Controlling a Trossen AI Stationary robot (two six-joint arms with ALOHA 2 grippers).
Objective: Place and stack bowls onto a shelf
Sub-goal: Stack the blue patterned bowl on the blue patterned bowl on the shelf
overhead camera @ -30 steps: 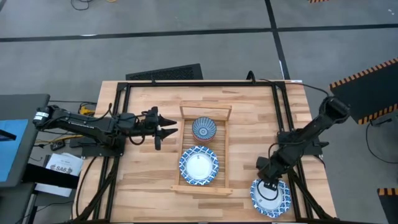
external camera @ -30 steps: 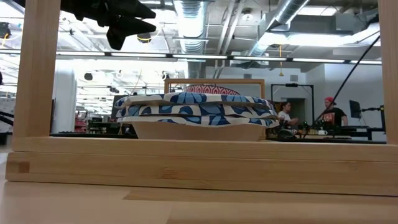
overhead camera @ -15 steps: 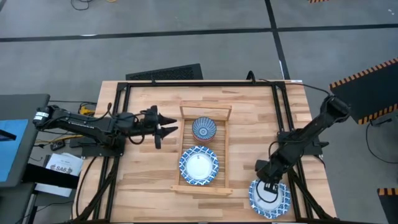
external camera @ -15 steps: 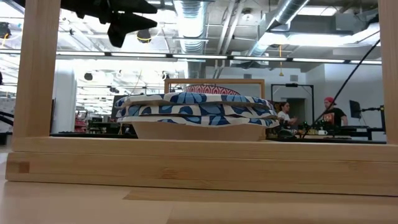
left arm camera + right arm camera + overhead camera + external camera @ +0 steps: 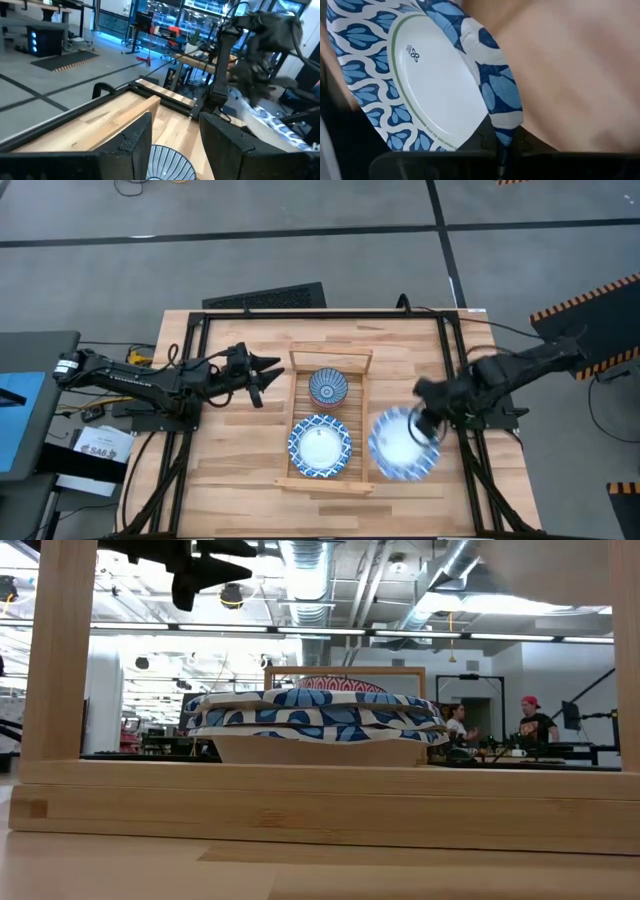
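Note:
The slatted shelf point(image 5: 362, 415) lies mid-table. A small deep patterned bowl point(image 5: 328, 387) sits at its far end and a wide blue-and-white bowl point(image 5: 320, 446) at its near end. In the low view, wide bowls point(image 5: 315, 715) show stacked behind the shelf's near rim point(image 5: 320, 805). My right gripper point(image 5: 425, 423) is shut on another wide blue-and-white bowl point(image 5: 402, 444), just right of the shelf. My left gripper point(image 5: 268, 370) hovers open left of the shelf's far end; in its wrist view the small bowl point(image 5: 170, 162) shows between the fingers. My right gripper pinches the wide bowl's patterned rim point(image 5: 504, 131) between its two fingers. Its white centre point(image 5: 435, 85) extends away from the fingers. The bowl is lifted clear of the table, beside the shelf's right rail.
A black frame point(image 5: 320, 315) runs around the tabletop, with rails along both sides. Bare planks lie near the front right corner point(image 5: 440, 505). People point(image 5: 530, 725) stand in the room far behind the table.
My right gripper has shut on the wide bowl's rim at the table's near right corner. It has then lifted the bowl clear and swung it toward the far and left, up beside the shelf. My left gripper has risen a little.

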